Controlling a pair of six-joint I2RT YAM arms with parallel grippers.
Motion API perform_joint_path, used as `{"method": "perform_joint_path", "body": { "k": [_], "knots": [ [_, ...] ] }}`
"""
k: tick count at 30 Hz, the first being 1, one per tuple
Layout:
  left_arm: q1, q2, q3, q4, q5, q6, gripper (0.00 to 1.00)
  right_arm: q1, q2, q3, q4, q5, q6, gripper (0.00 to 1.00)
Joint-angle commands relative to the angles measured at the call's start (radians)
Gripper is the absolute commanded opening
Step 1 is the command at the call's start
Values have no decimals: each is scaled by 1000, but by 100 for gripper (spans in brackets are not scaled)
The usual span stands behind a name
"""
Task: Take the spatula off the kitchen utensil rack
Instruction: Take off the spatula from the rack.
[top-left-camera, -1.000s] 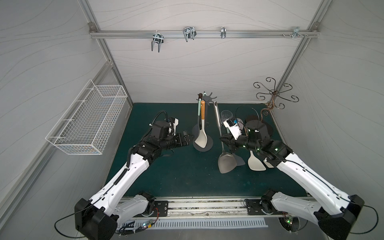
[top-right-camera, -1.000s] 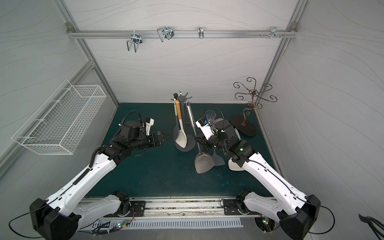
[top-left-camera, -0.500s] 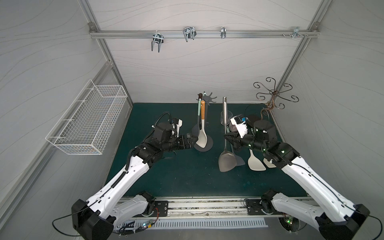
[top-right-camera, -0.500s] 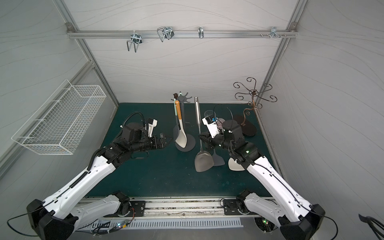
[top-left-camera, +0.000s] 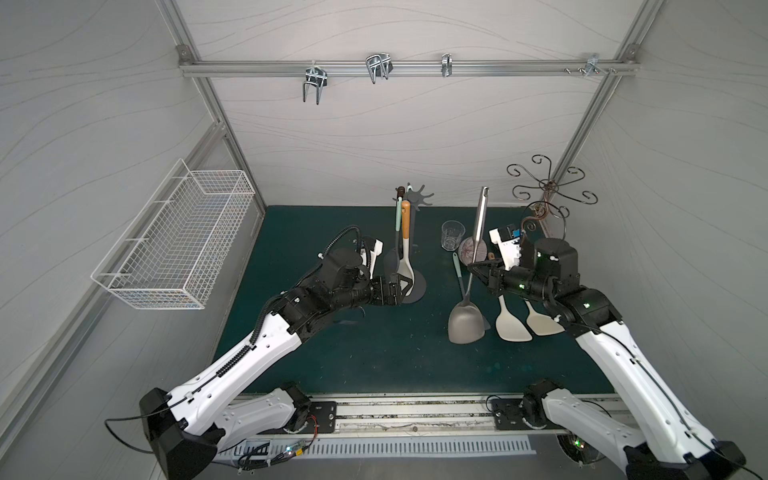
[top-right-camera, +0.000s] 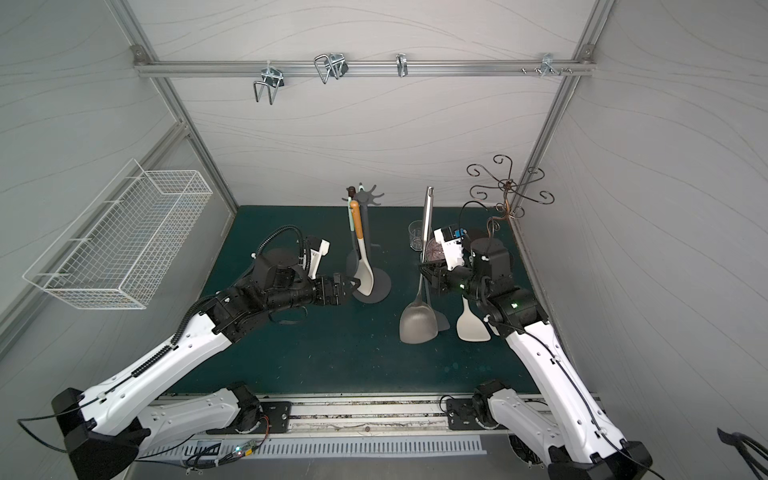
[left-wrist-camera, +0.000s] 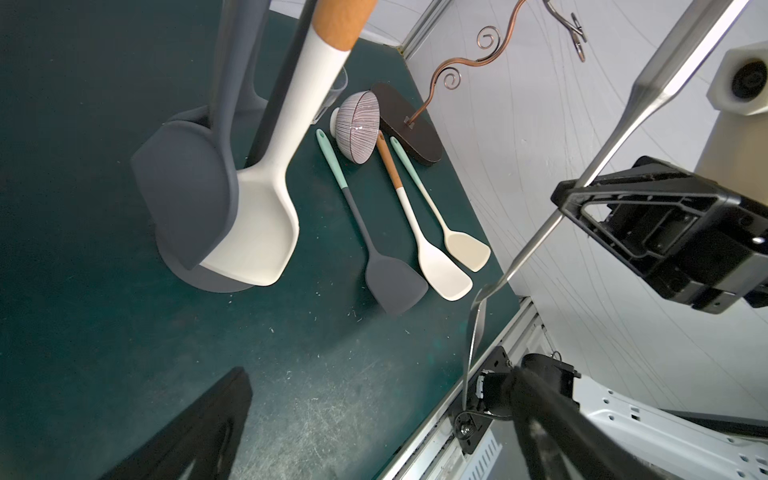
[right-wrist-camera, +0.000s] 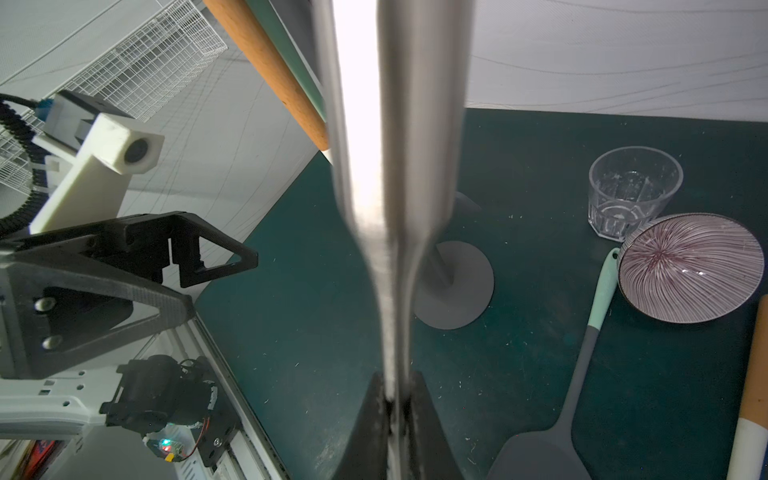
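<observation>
My right gripper (top-left-camera: 476, 268) (top-right-camera: 426, 270) (right-wrist-camera: 392, 415) is shut on the thin neck of a metal spatula (top-left-camera: 465, 324) (top-right-camera: 417, 326) (right-wrist-camera: 390, 166). The spatula hangs upright above the green mat, well right of the kitchen utensil rack (top-left-camera: 415, 197) (top-right-camera: 365, 199) and clear of its prongs. A white spatula (top-left-camera: 405, 266) (left-wrist-camera: 257, 216) and a dark grey one (left-wrist-camera: 183, 191) still hang on the rack. My left gripper (top-left-camera: 405, 286) (top-right-camera: 353, 286) (left-wrist-camera: 374, 432) stands open and empty beside the rack's round base (left-wrist-camera: 199, 278) (right-wrist-camera: 457, 286).
A glass (top-left-camera: 452, 235), a striped bowl (left-wrist-camera: 357, 124) and three spatulas (top-left-camera: 513, 324) (top-left-camera: 542, 322) (left-wrist-camera: 395, 282) lie on the mat at the right. The bronze curly stand (top-left-camera: 546, 191) is at the back right, a white wire basket (top-left-camera: 174, 245) on the left wall.
The right gripper has carried the metal spatula to the right, away from the rack's crown, and its handle now stands more upright. The left gripper has moved closer to the rack's base.
</observation>
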Motion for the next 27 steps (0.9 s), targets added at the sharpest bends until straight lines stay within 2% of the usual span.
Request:
{"method": "perform_joint_path", "body": {
  "k": [1,7,13,22,27],
  "knots": [
    [-3,0,21,3,-39,24,100,-15,34,41,-3,-59,41,0],
    [20,-9,-8,-12,-49,38,100,-14,147,66,-55,-77,86,0],
    [133,-43,-70,7,33,14,99,-11,261,109,-116,-42,129,0],
    [214,-65,-112,3,84,11,100,57,427,180,-184,33,148,0],
    [287,-70,-149,21,145,-7,100,82,519,222,-224,58,140,0]
  ]
}}
